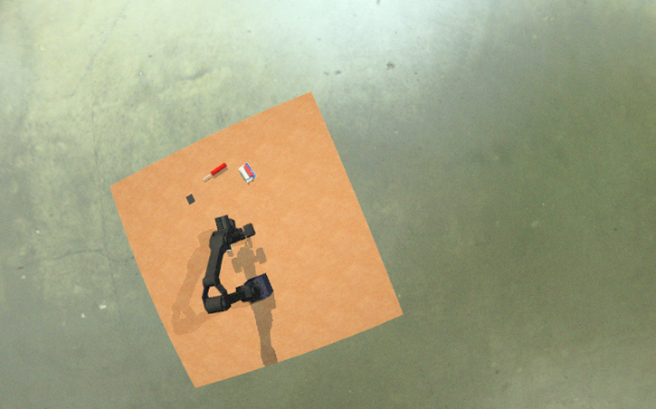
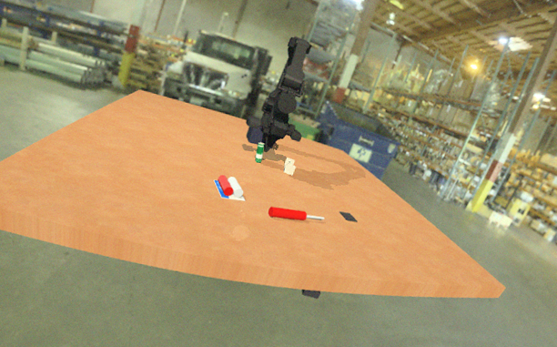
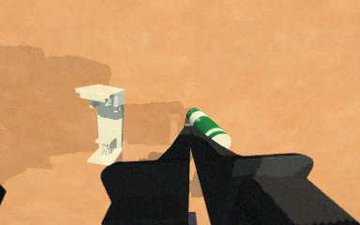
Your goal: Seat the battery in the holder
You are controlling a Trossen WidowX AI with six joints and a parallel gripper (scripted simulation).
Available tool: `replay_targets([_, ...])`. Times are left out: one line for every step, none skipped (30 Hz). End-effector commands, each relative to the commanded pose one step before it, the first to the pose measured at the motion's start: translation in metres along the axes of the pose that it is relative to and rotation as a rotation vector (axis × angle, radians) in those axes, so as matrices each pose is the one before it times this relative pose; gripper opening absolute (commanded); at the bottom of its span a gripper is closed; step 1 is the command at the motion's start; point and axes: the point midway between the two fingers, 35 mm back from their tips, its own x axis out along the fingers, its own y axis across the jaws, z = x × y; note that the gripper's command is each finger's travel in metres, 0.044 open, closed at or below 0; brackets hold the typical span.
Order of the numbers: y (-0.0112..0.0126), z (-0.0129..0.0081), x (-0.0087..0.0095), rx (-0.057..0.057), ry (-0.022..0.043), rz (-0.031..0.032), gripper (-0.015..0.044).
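Observation:
The green battery with white bands [image 3: 208, 127] stands on end on the table, as the exterior view shows [image 2: 259, 151]. The cream holder [image 3: 105, 124] lies apart from it, to its left in the wrist view and to its right in the side view [image 2: 289, 165]. My gripper [image 3: 188, 129] is shut, with its fingers pressed together and nothing between them. The fingertips are right beside the battery, at its near left side; I cannot tell if they touch it. In the side view the gripper [image 2: 269, 144] points down just behind the battery. In the overhead view the arm [image 1: 223, 247] hides the battery.
A red-handled screwdriver [image 2: 294, 214], a red and white roll on a blue card [image 2: 230, 187] and a small dark square [image 2: 348, 216] lie nearer the table's front edge, away from the arm. The arm's base [image 1: 258, 287] stands behind.

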Motion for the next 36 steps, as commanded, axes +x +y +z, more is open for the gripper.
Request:
replay_targets([-0.00765,0.00045,0.00120,-0.0032,0.00226,0.00370,0.0000])
replay_targets([-0.00166,-0.00003,-0.00001,0.0000,0.00000,-0.00016,0.0000])
replay_targets([-0.00166,-0.00004,-0.00001,0.0000,0.00000,-0.00016,0.0000])
replay_targets([-0.00166,-0.00005,-0.00001,0.0000,0.00000,-0.00016,0.0000])
replay_targets([-0.00166,-0.00006,-0.00001,0.0000,0.00000,-0.00016,0.0000])
replay_targets([-0.00166,-0.00007,-0.00001,0.0000,-0.00001,-0.00016,0.0000])
replay_targets([-0.00166,-0.00008,-0.00001,0.0000,-0.00001,-0.00016,0.0000])
replay_targets([-0.00166,-0.00009,-0.00001,0.0000,-0.00001,-0.00016,0.0000])
replay_targets([-0.00166,-0.00010,-0.00001,0.0000,-0.00001,-0.00016,0.0000])
replay_targets([-0.00166,-0.00011,-0.00001,0.0000,-0.00001,-0.00016,0.0000])
replay_targets([-0.00166,-0.00012,-0.00001,0.0000,-0.00001,-0.00016,0.0000])
replay_targets([-0.00167,-0.00013,-0.00001,0.0000,-0.00002,-0.00016,0.0000])
replay_targets([-0.00167,-0.00014,-0.00001,0.0000,-0.00002,-0.00016,0.0000])
replay_targets([-0.00167,-0.00015,-0.00001,0.0000,-0.00002,-0.00016,0.0000])
replay_targets([-0.00167,-0.00016,-0.00001,0.0000,-0.00002,-0.00016,0.0000])
replay_targets([-0.00167,-0.00017,-0.00001,0.0000,-0.00002,-0.00016,0.0000])
replay_targets([-0.00166,-0.00018,-0.00001,0.0000,-0.00002,-0.00016,0.0000])
replay_targets([-0.00137,-0.00015,-0.00001,0.0000,-0.00002,-0.00013,0.0000])
replay_targets([0.00528,0.00089,-0.00258,0.0036,-0.00423,-0.00539,0.0000])
replay_targets([-0.00063,0.00067,-0.00473,-0.0002,0.00019,0.00029,0.0000])
replay_targets([-0.00100,0.00091,-0.00798,-0.0004,0.00033,0.00048,0.0000])
replay_targets([-0.00111,0.00075,-0.00972,-0.0005,0.00043,0.00059,0.0000])
replay_targets([-0.00100,0.00037,-0.00985,-0.0005,0.00046,0.00061,0.0000])
replay_targets([-0.00089,-0.00001,-0.00997,-0.0005,0.00049,0.00062,0.0000])
replay_targets([-0.00077,-0.00040,-0.01007,-0.0005,0.00052,0.00064,0.0000])
replay_targets([-0.00064,-0.00079,-0.01015,-0.0005,0.00055,0.00066,0.0000])
replay_targets([-0.00043,-0.00096,-0.00849,-0.0004,0.00048,0.00056,0.0000])
replay_targets([-0.00021,-0.00070,-0.00511,-0.0002,0.00030,0.00034,0.0000])
replay_targets([-0.00006,-0.00026,-0.00171,-0.0001,0.00010,0.00011,0.0000])
replay_targets([0.00000,0.00000,0.00000,0.0000,0.00000,0.00000,0.0000])
replay_targets([0.00000,0.00000,0.00000,0.0000,0.00000,0.00000,0.0000])
replay_targets([0.00000,0.00000,0.00000,0.0000,0.00000,0.00000,0.0000])
replay_targets([0.00000,0.00000,0.00000,0.0000,0.00000,0.00000,0.0000])
replay_targets([0.00000,0.00000,0.00000,0.0000,0.00000,0.00000,0.0000])
replay_targets([0.00000,0.00000,0.00000,0.0000,0.00000,0.00000,0.0000])
replay_targets([0.00000,0.00000,0.00000,0.0000,0.00000,0.00000,0.0000])
